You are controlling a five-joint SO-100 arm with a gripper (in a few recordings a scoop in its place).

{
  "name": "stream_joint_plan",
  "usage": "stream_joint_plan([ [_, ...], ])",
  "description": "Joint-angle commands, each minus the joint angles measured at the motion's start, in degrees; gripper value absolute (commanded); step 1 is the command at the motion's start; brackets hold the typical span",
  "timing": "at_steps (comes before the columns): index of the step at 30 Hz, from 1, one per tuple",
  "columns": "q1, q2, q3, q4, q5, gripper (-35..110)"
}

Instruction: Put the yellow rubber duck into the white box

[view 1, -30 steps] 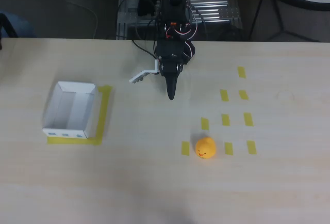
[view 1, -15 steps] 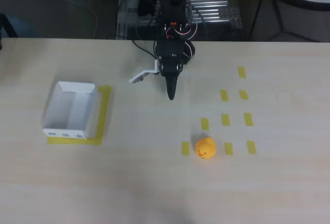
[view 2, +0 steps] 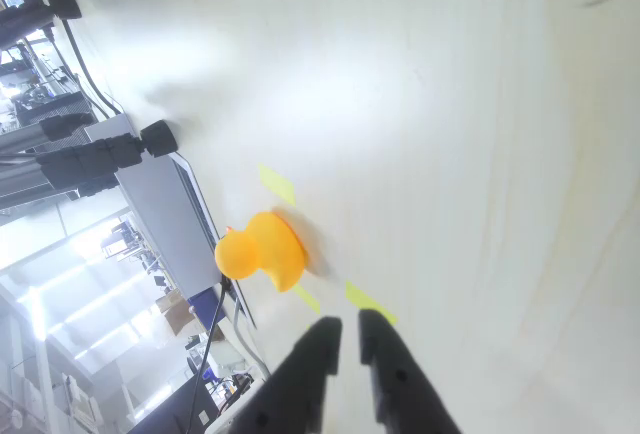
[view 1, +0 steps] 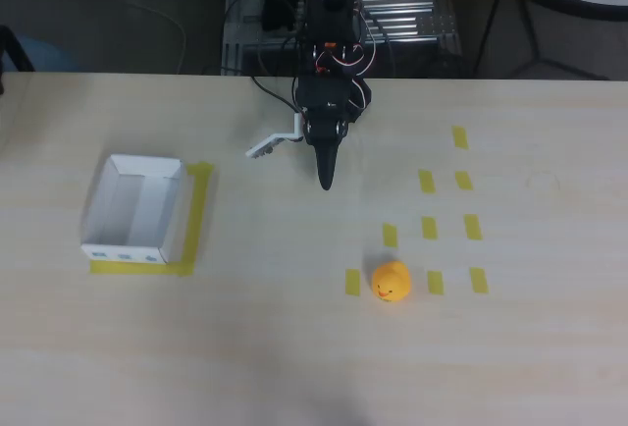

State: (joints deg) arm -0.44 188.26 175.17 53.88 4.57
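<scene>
Tool [view 1: 325, 183] nearly closed, duck [view 1: 391, 281] apart

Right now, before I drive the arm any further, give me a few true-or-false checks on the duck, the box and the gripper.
1. The yellow rubber duck sits on the bare table, outside the white box. True.
2. The gripper is clamped on the duck. False: in the overhead view it is apart from the duck, and its fingers hold nothing.
3. In the overhead view the box lies left of the gripper and the duck lower right of it. True.
4. The box already has a toy in it. False: its inside looks empty.
5. Yellow tape strips lie around the duck. True.
6. The gripper is wide open. False: in the wrist view the fingers are nearly together.
</scene>
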Motion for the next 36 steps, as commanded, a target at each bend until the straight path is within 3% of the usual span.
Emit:
stream_joint_plan([
  [1,-1.23,2.9,1.23,1.05,0.35,0],
  [29,-0.79,2.64,1.14,0.7,0.62,0],
  [32,0.09,-6.33,-4.66,-4.31,-0.18,0],
  [36,1.32,-27.51,-26.28,-2.2,-0.88,0],
])
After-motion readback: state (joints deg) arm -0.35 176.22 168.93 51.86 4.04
